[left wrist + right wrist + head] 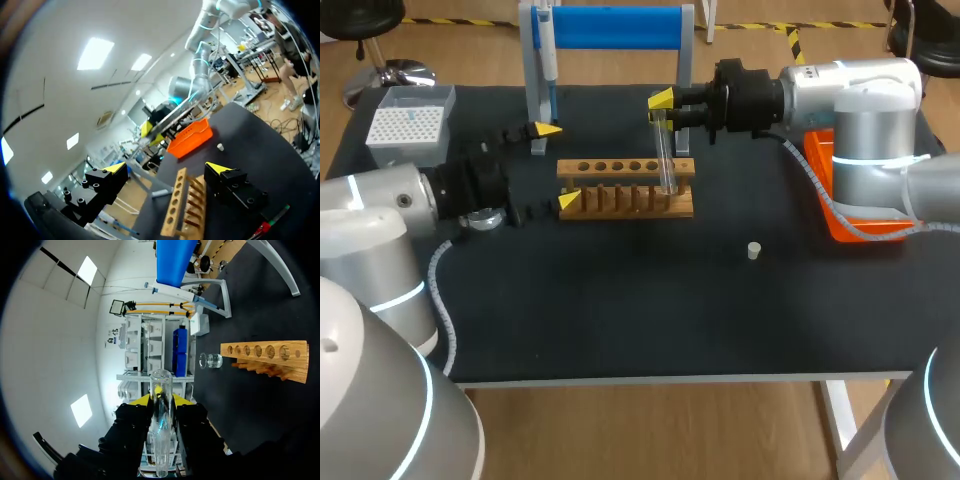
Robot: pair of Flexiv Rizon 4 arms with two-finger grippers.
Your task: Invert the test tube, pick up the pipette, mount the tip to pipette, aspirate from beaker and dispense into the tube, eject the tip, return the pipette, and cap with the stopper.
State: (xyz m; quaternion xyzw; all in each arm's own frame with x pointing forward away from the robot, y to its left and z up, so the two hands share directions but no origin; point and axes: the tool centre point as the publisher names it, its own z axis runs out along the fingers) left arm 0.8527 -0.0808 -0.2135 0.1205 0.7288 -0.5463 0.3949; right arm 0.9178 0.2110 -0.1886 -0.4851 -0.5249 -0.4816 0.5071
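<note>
While right jaws clamp the test tube (666,150) level by the wooden rack (626,188), left jaws stand released at the rack's end.

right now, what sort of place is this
Most likely a robotics lab with a mock chemistry bench: a wooden tube rack, a pipette hanging on a blue stand, a tip box, and a glass test tube held in the right tool.

**Count of things on the table**

One test tube (665,150), one pipette (548,55), one beaker (483,218), one stopper (753,250) and one tip box (408,128) are counted. One wooden rack (625,207), one pipette stand (610,27) and one orange bin (820,165) are counted too. Two grippers are counted, left gripper (558,165) and right gripper (662,108)
</note>
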